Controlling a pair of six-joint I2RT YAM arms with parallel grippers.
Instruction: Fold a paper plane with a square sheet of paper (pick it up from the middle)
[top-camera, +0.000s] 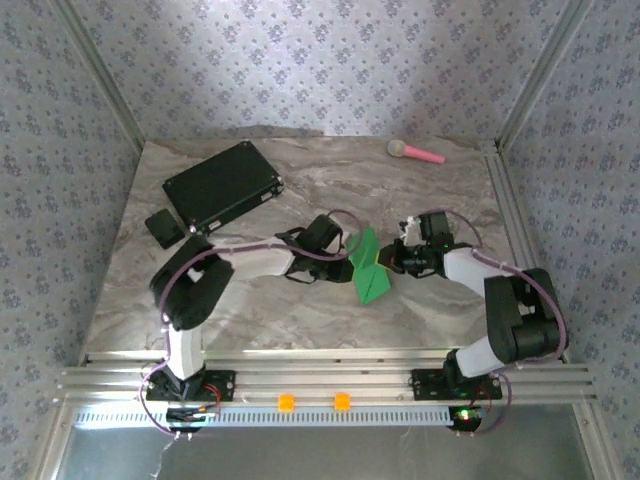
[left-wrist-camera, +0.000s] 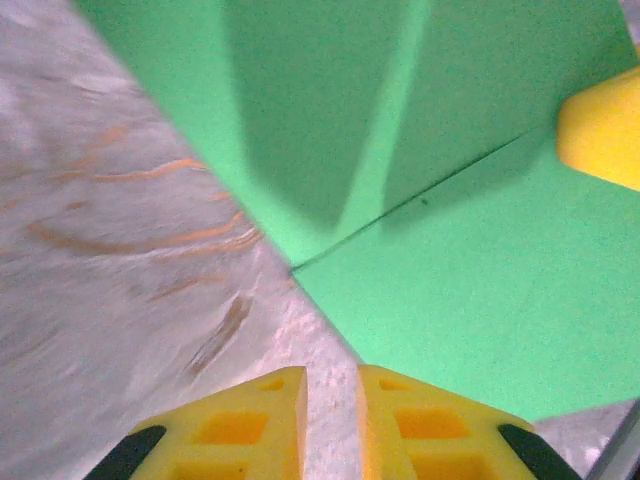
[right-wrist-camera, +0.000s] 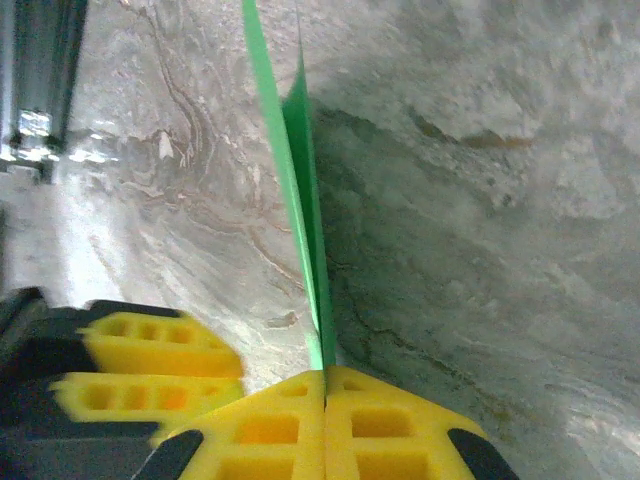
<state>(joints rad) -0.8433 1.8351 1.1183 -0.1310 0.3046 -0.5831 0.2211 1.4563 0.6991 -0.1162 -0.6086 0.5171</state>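
Observation:
The green sheet of paper (top-camera: 372, 280) lies folded in the middle of the table, its upper part raised. My right gripper (top-camera: 384, 262) meets it from the right and is shut on its edge; in the right wrist view (right-wrist-camera: 325, 400) the thin green layers (right-wrist-camera: 300, 180) run straight into the closed yellow pads. My left gripper (top-camera: 352, 258) is at the paper's left side. Its yellow fingers (left-wrist-camera: 250, 420) stand a little apart with bare table in the gap, just short of the paper's corner (left-wrist-camera: 450, 280). The right gripper's yellow finger (left-wrist-camera: 600, 130) presses the sheet at its far side.
A black case (top-camera: 222, 183) and a small black object (top-camera: 165, 228) sit at the back left. A pink-handled toy (top-camera: 415, 152) lies at the back edge. Aluminium rails (top-camera: 320, 380) run along the near edge, and patterned walls close in the table.

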